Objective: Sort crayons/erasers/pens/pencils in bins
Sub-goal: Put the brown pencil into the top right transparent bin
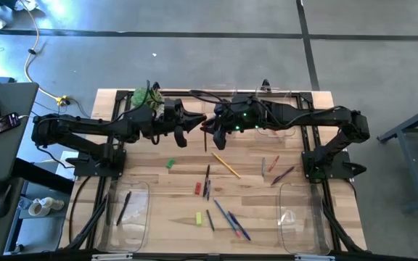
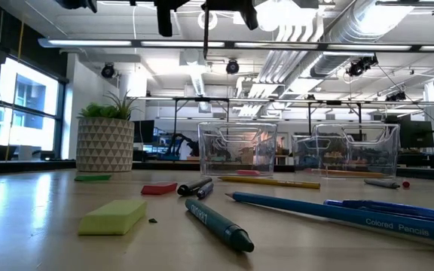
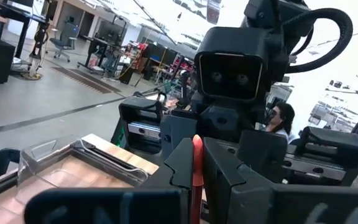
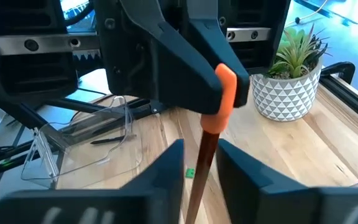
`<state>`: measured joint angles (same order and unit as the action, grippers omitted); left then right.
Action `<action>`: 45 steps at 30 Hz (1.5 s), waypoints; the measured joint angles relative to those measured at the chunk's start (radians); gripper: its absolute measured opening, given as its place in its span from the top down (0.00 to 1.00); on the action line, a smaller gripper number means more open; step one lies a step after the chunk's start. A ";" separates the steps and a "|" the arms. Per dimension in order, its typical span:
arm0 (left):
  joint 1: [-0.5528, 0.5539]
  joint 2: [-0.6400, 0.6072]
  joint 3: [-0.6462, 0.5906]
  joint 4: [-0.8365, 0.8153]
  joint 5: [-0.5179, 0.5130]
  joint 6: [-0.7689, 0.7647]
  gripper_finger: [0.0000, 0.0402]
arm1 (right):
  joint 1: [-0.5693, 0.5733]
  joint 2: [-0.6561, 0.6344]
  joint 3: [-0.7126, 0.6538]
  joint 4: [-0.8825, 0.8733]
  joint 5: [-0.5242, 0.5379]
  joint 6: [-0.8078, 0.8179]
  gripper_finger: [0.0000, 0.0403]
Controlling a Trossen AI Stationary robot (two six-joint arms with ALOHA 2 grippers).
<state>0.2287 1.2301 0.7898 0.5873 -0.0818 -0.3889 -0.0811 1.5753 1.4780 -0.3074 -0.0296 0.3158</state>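
Above wooden table [image 1: 165,181], shut left gripper [image 1: 200,123] is pinching an orange-capped dark stick [image 4: 207,146]; right gripper [image 1: 210,130] is straddling it, grip unclear.

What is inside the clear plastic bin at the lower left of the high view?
One dark thin stick lies slanted inside the clear plastic bin. Nothing else shows in it, and nothing covers it from above.

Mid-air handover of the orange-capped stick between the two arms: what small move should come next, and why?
Probably the right tool should finish closing on the stick. The left tool is clamped on it, and the stick sits between the right fingers with gaps showing on both sides, above the table. Only then should the left let go.
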 joint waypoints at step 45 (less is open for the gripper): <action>0.094 -0.001 0.000 -0.462 -0.150 0.291 0.68 | -0.184 0.001 0.000 -0.511 0.182 -0.034 0.98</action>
<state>0.3230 1.2289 0.7895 0.1255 -0.2321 -0.0982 -0.2654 1.5761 1.4780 -0.8186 0.1527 0.2814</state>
